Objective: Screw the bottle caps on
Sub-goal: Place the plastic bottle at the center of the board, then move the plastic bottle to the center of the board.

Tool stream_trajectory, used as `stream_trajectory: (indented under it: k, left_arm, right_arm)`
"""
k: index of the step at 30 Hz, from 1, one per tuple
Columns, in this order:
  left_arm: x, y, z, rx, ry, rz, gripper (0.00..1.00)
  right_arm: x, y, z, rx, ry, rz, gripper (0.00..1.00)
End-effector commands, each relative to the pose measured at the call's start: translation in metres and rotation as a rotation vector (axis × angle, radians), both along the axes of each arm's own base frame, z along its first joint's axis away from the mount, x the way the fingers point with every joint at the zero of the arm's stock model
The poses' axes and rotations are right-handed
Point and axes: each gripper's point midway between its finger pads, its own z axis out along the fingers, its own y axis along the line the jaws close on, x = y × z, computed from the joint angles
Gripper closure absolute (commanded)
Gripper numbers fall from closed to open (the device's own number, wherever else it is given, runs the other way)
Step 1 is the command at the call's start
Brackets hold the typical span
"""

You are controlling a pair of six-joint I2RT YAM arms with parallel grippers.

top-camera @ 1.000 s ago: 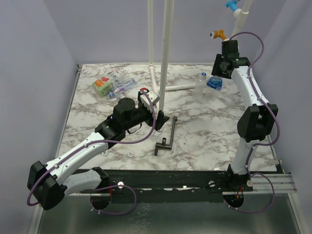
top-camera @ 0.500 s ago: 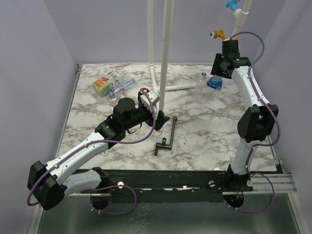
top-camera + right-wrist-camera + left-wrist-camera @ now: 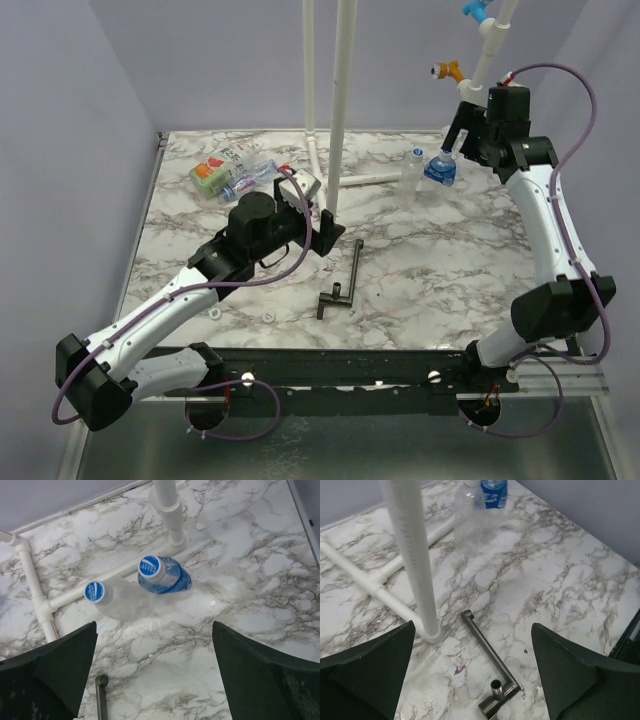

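- Now my right fingers (image 3: 55,675) hang spread over two capped bottles (image 3: 167,580), far right; left fingers (image 3: 365,665) spread, empty.
- Next, I'd fetch a loose cap (image 3: 268,317), near left.

Two upright white pipes (image 3: 340,100) rise from the back middle of the surface (image 3: 450,260). Their base pipe (image 3: 365,182) lies flat along it toward the right, blocking any low, straight sweep across there. Two standing bottles (image 3: 162,575) are close together just beside that base pipe, reachable from above and from the near side. A dark L-shaped tool (image 3: 345,285) lies in the middle. Right of it the marble runs bare to the edge. The lying bottles (image 3: 228,175) crowd the back left corner.
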Motion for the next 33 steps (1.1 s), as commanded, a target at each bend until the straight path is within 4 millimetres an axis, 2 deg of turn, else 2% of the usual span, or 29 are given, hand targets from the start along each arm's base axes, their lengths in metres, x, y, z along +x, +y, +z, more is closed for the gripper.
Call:
stream_trajectory:
  k: [1,4,7,10,12,15,20,25,29,33]
  left_arm:
    - [0.014,0.041,0.041,-0.080,0.012,0.258,0.01]
    - [0.019,0.078,0.047,-0.107,0.048,0.465,0.01]
    - [0.029,0.126,0.035,-0.025,0.108,0.738,0.01]
    - [0.039,0.158,0.019,-0.017,0.166,0.909,0.01]
    - [0.054,0.175,0.006,-0.055,0.235,0.978,0.01]
    - [0.087,0.197,-0.020,-0.179,0.384,1.071,0.01]
    - [0.168,0.218,-0.064,-0.514,0.554,1.248,0.01]
    - [0.245,0.227,-0.094,-0.686,0.570,1.439,0.01]
    - [0.286,0.226,-0.127,-0.816,0.612,1.540,0.01]
    - [0.306,0.218,-0.159,-0.898,0.660,1.600,0.01]
  right_arm:
    - [-0.043,0.012,0.007,0.097,-0.044,0.012,0.00]
    - [-0.069,0.021,0.002,0.141,-0.053,0.040,0.00]
    - [-0.089,0.033,-0.006,0.178,-0.054,0.082,0.00]
    - [-0.102,0.038,-0.014,0.201,-0.059,0.107,0.00]
    - [-0.110,0.040,-0.017,0.216,-0.066,0.122,0.00]
    - [-0.120,0.042,-0.022,0.238,-0.074,0.128,0.00]
    - [-0.133,0.049,-0.023,0.279,-0.094,0.159,0.00]
    - [-0.141,0.048,-0.028,0.277,-0.079,0.161,0.00]
    - [-0.146,0.046,-0.028,0.273,-0.079,0.156,0.00]
    - [-0.147,0.046,-0.027,0.266,-0.074,0.158,0.00]
